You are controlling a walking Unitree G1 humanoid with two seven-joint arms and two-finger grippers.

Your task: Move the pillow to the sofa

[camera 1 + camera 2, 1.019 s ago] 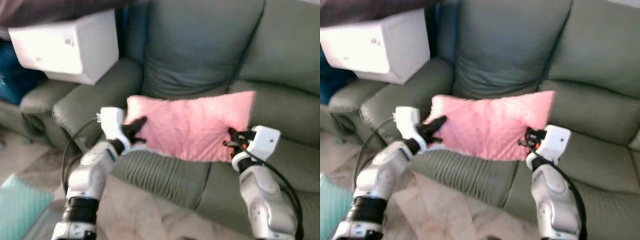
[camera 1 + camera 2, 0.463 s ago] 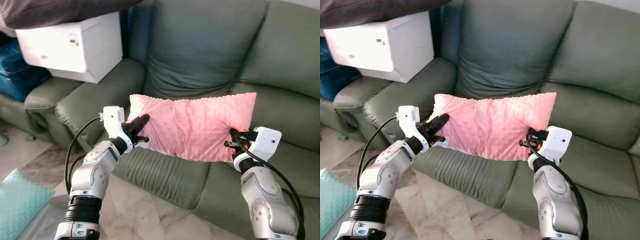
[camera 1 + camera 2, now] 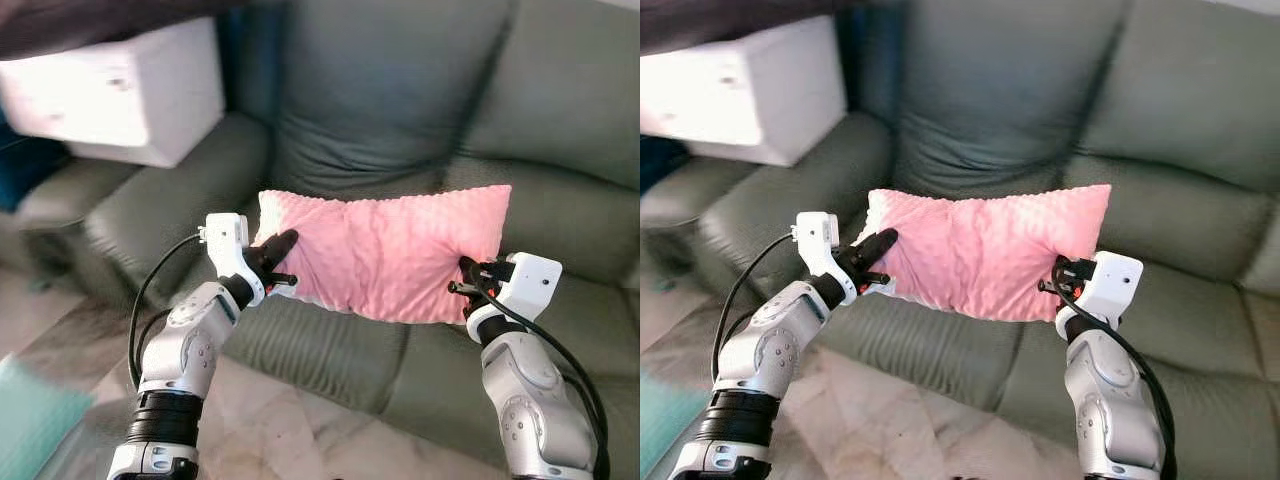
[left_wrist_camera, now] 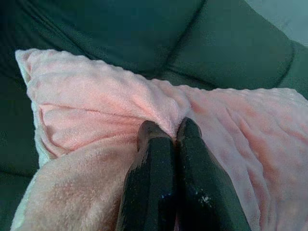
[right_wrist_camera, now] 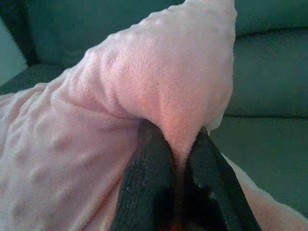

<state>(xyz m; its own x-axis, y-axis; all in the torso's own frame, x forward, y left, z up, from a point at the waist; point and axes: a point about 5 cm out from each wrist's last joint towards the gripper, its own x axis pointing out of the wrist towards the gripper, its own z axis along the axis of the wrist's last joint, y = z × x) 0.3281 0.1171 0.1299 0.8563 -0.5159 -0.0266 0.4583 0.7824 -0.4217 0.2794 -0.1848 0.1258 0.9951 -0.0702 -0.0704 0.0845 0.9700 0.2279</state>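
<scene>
While the pillow hangs stretched between the two arms, its long axis runs side to side across the robot's front, roughly parallel to the front edge of the sofa seat. It sits just above that front edge, apparently clear of the cushion, though whether its lower edge brushes the seat cannot be told. The seat itself lies straight ahead and a little below, so the coming move looks like a short forward carry and a lowering, both arms together, keeping the pillow level.

The left pincer holds the pillow's left end, its black fingers pressed together with a fold of pink plush caught between them. The right pincer holds the lower right corner; in the right wrist view its fingers are pinching a pleat of the fabric, which bulges up over them. Neither arm is nearer the seat than the other; each has its own end, and the pillow lies between the pincers, reaching inward from both.

A white box rests on the sofa's left armrest, well apart from the pillow. The background is blurred, so the camera is probably moving.
</scene>
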